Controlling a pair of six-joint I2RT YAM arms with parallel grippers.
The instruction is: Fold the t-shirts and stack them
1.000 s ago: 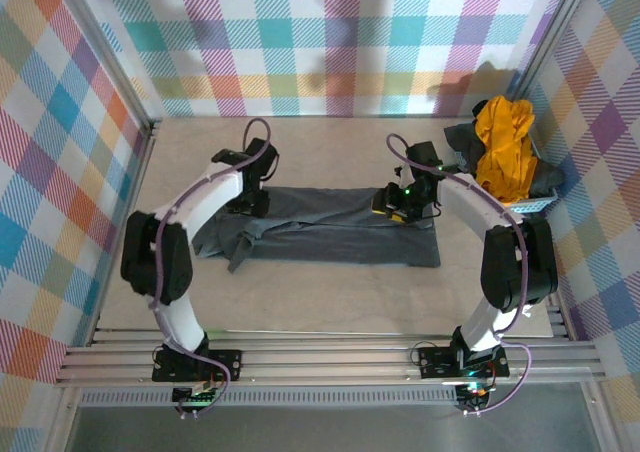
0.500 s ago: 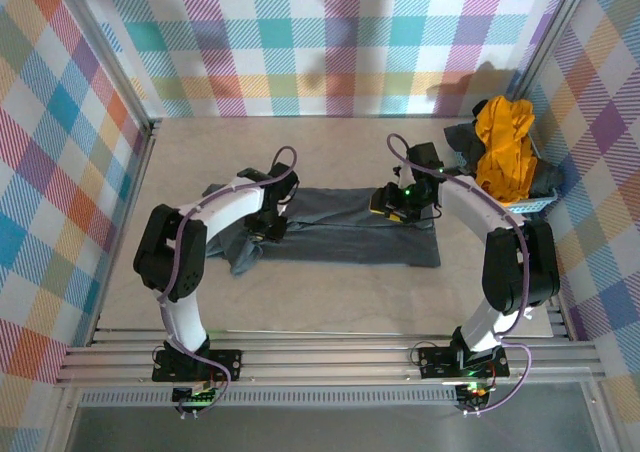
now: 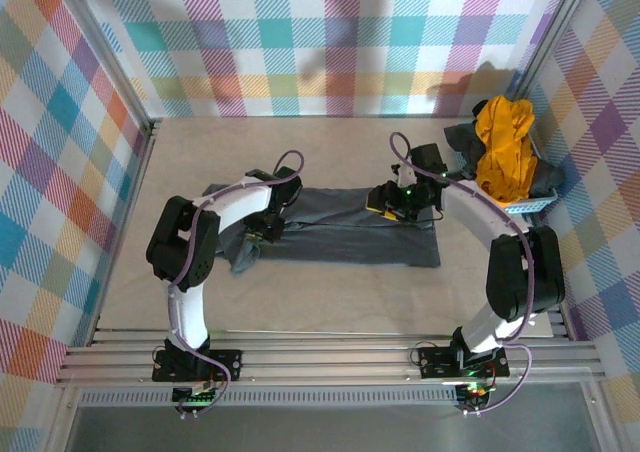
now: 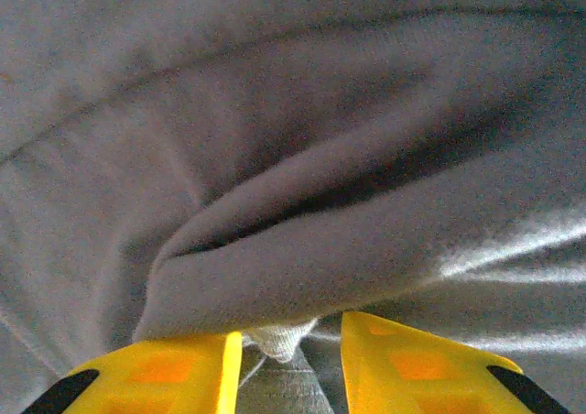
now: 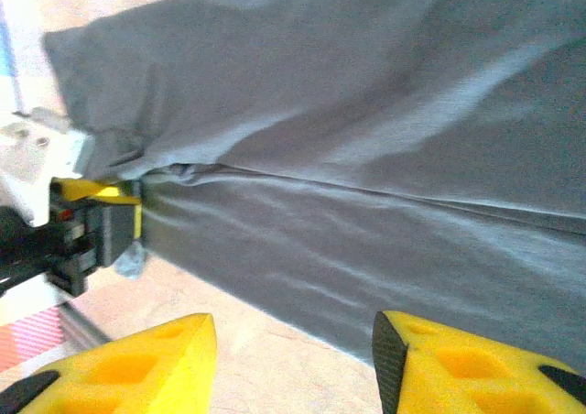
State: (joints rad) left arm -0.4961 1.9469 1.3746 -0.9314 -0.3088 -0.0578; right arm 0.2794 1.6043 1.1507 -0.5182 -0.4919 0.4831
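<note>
Right hand spread (basket: mustard shirt)

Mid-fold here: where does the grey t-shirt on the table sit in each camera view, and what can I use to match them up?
Top external: grey t-shirt spread across mid-table, between the arms.
Left wrist: its bunched fold sits just ahead of the fingers.
Right wrist: it spans the upper frame, edge running diagonally.
Shared landmark: left end effector at the shirt's left end.
</note>
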